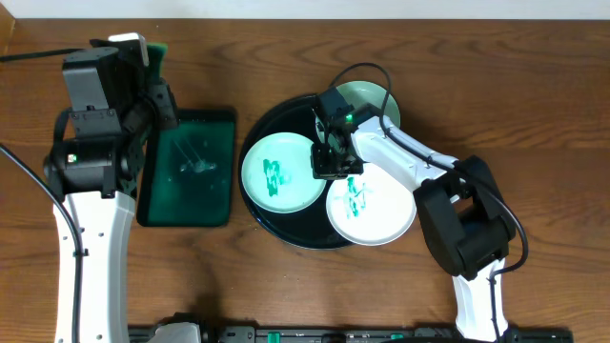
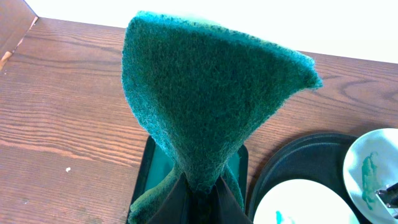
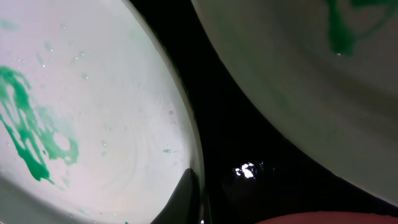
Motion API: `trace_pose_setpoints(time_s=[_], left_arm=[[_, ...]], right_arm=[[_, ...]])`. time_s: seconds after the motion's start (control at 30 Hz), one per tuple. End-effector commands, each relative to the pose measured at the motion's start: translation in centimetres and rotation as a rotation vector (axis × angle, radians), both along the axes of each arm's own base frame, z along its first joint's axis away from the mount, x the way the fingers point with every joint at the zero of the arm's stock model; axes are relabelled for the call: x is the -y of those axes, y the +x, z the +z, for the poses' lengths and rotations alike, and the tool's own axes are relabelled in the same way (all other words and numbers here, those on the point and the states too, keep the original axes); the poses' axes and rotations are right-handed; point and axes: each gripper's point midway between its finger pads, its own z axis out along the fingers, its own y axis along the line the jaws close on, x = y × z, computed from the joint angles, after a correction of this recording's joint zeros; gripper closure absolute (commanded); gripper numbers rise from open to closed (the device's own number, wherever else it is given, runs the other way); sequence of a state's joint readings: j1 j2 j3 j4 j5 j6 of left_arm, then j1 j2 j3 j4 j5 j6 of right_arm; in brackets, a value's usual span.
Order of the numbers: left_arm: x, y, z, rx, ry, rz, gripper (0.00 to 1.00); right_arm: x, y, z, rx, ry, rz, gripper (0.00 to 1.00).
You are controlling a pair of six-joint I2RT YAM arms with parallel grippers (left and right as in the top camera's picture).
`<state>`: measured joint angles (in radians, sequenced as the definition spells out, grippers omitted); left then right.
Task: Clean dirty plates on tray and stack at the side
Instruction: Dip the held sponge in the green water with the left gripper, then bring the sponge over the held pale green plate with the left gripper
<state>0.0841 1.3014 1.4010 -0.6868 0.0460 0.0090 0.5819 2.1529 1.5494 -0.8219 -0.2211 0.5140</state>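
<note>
The black tray [image 1: 303, 235] holds three plates. The left plate [image 1: 276, 174] and the front right plate [image 1: 372, 211] have green smears. The back plate [image 1: 368, 96] is pale and partly hidden by my right arm. My right gripper [image 1: 327, 168] sits at the left plate's right rim. In the right wrist view one finger lies on that plate [image 3: 93, 124] at its rim, and the gripper [image 3: 202, 190] looks shut on it. My left gripper [image 2: 202, 190] is shut on a green scouring pad [image 2: 205, 93] and holds it upright above the table's back left.
A dark green rectangular tray [image 1: 187, 214] with wet streaks lies left of the black tray, below my left gripper; it also shows in the left wrist view [image 2: 147, 163]. The second smeared plate [image 3: 311, 81] lies close beside the gripped one.
</note>
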Motion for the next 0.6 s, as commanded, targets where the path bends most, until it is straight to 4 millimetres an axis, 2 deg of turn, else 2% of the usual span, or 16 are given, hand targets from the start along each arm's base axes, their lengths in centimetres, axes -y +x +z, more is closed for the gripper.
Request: trace_pose_setpoints(time_s=[0.0,0.17,0.27,0.4,0.57], left_arm=[[-0.3,0.1,0.8,0.022,0.027,-0.001,0.93],[-0.3,0.3,0.3,0.007,0.025,-0.001,0.93],[-0.6,0.3,-0.8,-0.031,0.025,0.012,0.93],[-2.1,-0.3,-4.1,-0.162,0.020,0.126,0.93],[-1.6,-1.6,-10.5,-0.410,-0.084,0.205,0.93]], right_arm=[[0.5,-1.8,-1.8,-0.050,-0.046,0.046,0.99],[0.5,-1.8,-1.8,-0.049,-0.045,0.046,0.99],[0.5,-1.7,-1.8,-0.049,-0.045,0.046,0.99],[0.5,-1.7,-1.8,-0.048,-0.045,0.046,0.99],[0.3,-1.5,-1.8,-0.038,-0.038,0.046,0.99]])
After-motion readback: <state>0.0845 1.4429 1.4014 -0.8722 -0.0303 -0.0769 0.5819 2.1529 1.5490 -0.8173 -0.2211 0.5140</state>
